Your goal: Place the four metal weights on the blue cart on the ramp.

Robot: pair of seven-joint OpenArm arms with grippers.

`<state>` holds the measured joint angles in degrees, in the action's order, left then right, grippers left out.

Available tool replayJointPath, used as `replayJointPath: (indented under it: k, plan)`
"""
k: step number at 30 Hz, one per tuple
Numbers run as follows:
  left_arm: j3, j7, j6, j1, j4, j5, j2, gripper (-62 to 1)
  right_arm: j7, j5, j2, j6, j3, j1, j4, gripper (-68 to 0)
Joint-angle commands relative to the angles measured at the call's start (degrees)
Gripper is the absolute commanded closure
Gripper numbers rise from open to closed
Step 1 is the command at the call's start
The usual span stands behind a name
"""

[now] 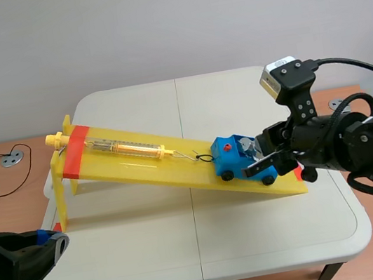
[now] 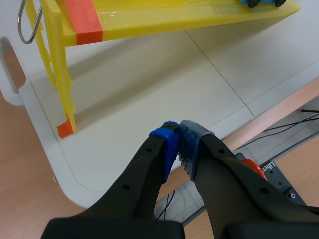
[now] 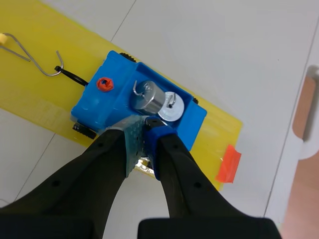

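My right hand (image 3: 143, 124), clenched on a metal weight's hook, hovers at the rim of the blue cart (image 3: 94, 107), where two metal weights (image 3: 149, 97) sit inside: probably dense and slick, best pinched by their hooks.

The ramp (image 1: 140, 163) stands on the table (image 1: 154, 251), with its raised end toward the robot's left and its low end toward the right. A spring scale (image 1: 127, 147) lies lengthwise on the ramp's upper half. A wire hook (image 3: 35, 62) links the scale to the cart (image 3: 97, 107), which sits on the ramp near the low end. In the cart's tray, the first weight (image 3: 149, 97) stands just beside the second weight (image 3: 170, 112). The right gripper (image 3: 144, 137) is over the cart's near edge, next to both weights. The left gripper (image 2: 178, 137) is at the table's near left corner, well apart from the ramp.
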<state>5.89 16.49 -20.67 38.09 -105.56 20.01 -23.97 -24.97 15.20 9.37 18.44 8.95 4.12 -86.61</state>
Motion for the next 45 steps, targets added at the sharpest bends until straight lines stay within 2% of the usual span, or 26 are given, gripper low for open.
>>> replayJointPath:
  k: [1, 10, 22, 23, 29, 31, 35, 39, 41, 44, 45]
  plan:
    - [0.83, -4.57, -0.55, -1.14, -3.82, 4.24, 0.46, -3.4, 6.82, 1.53, 0.39, 0.44, -0.55, -5.92, -4.39, -0.7]
    - [0.83, -4.57, -0.55, -1.14, -3.82, 4.24, 0.46, -3.4, 7.91, 1.46, -1.27, 0.46, 0.17, -9.09, 0.96, -0.6]
    - [0.83, -4.59, -0.55, -1.11, -3.82, 4.24, 0.46, -3.4, 8.98, 0.35, -1.62, 0.48, 2.12, -10.32, 1.7, -0.7]
    - [0.83, -4.59, -0.55, -1.11, -3.82, 4.24, 0.46, -3.4, 8.98, 0.35, -1.62, 0.48, 2.25, -10.32, 1.7, -1.3]
    - [0.83, -4.59, -0.55, -1.11, -3.82, 4.24, 0.46, -3.4, 8.76, 0.22, -1.53, 0.5, 2.29, -10.32, 1.7, -14.7]
    - [0.83, -4.59, -0.55, -1.11, -3.82, 4.24, 0.46, -3.4, 8.74, 0.22, -1.33, 0.72, 2.21, -10.32, 1.68, -17.1]
    - [0.83, -4.57, -0.55, -1.11, -3.82, 4.24, 0.46, -3.4, 7.63, 0.85, -0.02, 1.81, 1.33, -9.88, -0.2, -17.6]
    - [0.83, -4.59, -0.55, -1.11, -3.82, 4.24, 0.46, -3.4, 5.11, 5.84, 3.1, 4.81, -1.14, -7.65, -4.85, -17.2]
    - [0.83, -4.61, -0.57, -1.14, -3.82, 4.24, 0.46, -3.4, 4.24, 7.96, 5.29, 6.14, -2.73, -5.77, -7.52, -12.3]
    - [0.83, -4.59, -1.49, -1.14, -3.89, 4.24, 0.74, -3.4, 3.43, 9.97, 8.79, 6.95, -5.29, -2.34, -11.02, -0.1]
    - [0.83, -4.61, -1.97, -1.2, -3.93, 4.24, 1.29, -3.4, 3.43, 10.19, 9.99, 6.95, -6.19, -0.94, -11.98, -0.6]
